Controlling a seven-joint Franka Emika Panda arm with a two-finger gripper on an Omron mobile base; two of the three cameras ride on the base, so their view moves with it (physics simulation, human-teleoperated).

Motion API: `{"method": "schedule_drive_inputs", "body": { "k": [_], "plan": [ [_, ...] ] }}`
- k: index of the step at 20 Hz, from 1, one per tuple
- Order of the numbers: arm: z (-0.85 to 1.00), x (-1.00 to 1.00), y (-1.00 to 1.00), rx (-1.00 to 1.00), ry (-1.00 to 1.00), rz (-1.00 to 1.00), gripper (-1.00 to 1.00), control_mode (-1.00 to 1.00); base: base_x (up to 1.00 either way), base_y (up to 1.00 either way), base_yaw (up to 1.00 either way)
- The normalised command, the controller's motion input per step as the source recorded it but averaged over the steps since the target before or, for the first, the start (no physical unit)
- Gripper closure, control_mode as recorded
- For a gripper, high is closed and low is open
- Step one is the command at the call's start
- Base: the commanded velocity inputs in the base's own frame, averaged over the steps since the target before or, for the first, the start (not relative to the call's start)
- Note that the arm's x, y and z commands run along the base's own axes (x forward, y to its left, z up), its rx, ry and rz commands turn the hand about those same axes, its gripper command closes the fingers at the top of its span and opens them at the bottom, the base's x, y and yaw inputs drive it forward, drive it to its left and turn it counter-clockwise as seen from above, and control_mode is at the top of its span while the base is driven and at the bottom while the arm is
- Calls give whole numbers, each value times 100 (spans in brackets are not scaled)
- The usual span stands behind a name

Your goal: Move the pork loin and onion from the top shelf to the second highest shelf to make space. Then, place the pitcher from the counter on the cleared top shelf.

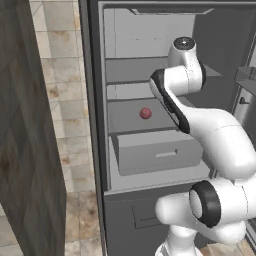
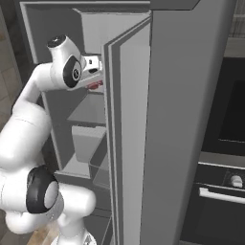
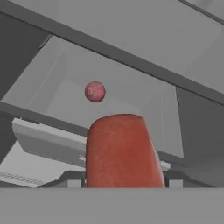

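My gripper is shut on the pork loin, a red-pink lump that fills the gap between the jaws. In the right base view the gripper reaches into the open fridge with the pork loin showing red under it, at about the height of the top two shelves. The onion, a small dark red ball, lies on the second highest shelf, beyond the held meat in the hand view. The top shelf is the grey board above it. The pitcher and the counter are out of view.
A grey drawer box sits under the onion's shelf. The open fridge door stands close on the arm's right, with an oven past it. A tall wooden panel is at the left.
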Motion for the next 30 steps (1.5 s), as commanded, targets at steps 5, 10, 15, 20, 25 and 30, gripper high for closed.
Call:
{"method": "schedule_drive_inputs", "body": {
  "k": [5, 10, 15, 20, 25, 30],
  "plan": [
    [-54, -100, 0, 0, 2, 0, 100, -100, 0, 0, 0],
    [-68, -86, 0, 4, 6, 1, 100, -100, 0, 0, 0],
    [-56, -8, -12, 12, -9, 0, 100, -100, 0, 0, 0],
    [-28, 36, -35, 15, -12, 0, 100, -100, 0, 0, 0],
    [-22, 60, -39, 8, -2, 0, 100, -100, 0, 0, 0],
    [-5, 63, -34, 2, 3, -4, 100, -100, 0, 0, 0]
  ]
}}
